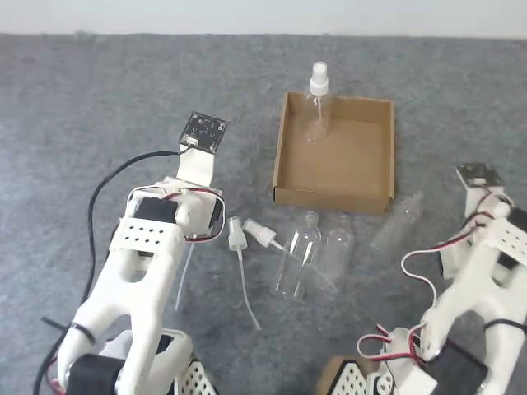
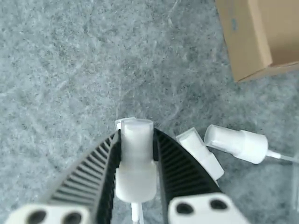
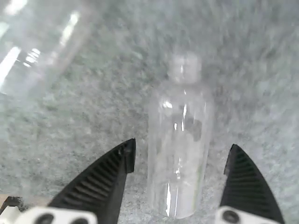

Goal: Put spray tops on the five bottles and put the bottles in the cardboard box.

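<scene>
My left gripper (image 2: 135, 133) is shut on a white spray top (image 2: 135, 163), held just above the grey mat; in the high view this gripper (image 1: 200, 216) sits left of the loose parts, and the top's thin tube (image 1: 185, 280) hangs below it. Two more spray tops (image 2: 201, 151) (image 2: 238, 142) lie close beside it. My right gripper (image 3: 180, 151) is open, its fingers on either side of a clear bottle (image 3: 180, 154) lying on the mat. Three open bottles (image 1: 300, 255) (image 1: 333, 247) (image 1: 395, 220) lie in front of the cardboard box (image 1: 329, 197). A capped bottle (image 1: 318, 107) stands inside the box.
The grey mat covers the whole table. My right arm (image 1: 486, 247) stands at the right edge, with red and white wires looping off it. A black cable (image 1: 107, 189) runs left of my left arm. A second clear bottle (image 3: 28, 42) lies near the right gripper.
</scene>
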Robot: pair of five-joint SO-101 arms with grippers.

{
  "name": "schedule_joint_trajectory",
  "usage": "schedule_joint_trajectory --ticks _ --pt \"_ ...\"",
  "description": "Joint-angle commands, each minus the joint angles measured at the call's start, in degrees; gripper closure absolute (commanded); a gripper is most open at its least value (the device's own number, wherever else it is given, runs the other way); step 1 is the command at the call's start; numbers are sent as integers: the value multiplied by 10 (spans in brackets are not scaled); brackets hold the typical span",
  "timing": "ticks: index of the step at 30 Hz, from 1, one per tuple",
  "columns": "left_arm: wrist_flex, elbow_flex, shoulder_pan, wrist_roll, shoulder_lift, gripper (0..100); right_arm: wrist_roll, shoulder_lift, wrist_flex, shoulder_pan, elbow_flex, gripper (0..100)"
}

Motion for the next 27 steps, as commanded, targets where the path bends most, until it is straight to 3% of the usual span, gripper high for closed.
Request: schedule_joint_trajectory --ticks 1,11,19,27 --pt "-11 -2 4 7 -22 988 -11 17 5 -19 -57 724" --pt "-11 -2 4 7 -22 988 -9 221 -7 -14 -156 724" --pt "-11 -2 4 7 -22 988 -9 243 -9 -14 -161 798" --pt "-11 -2 4 7 -22 988 -9 272 -29 -14 -158 795"
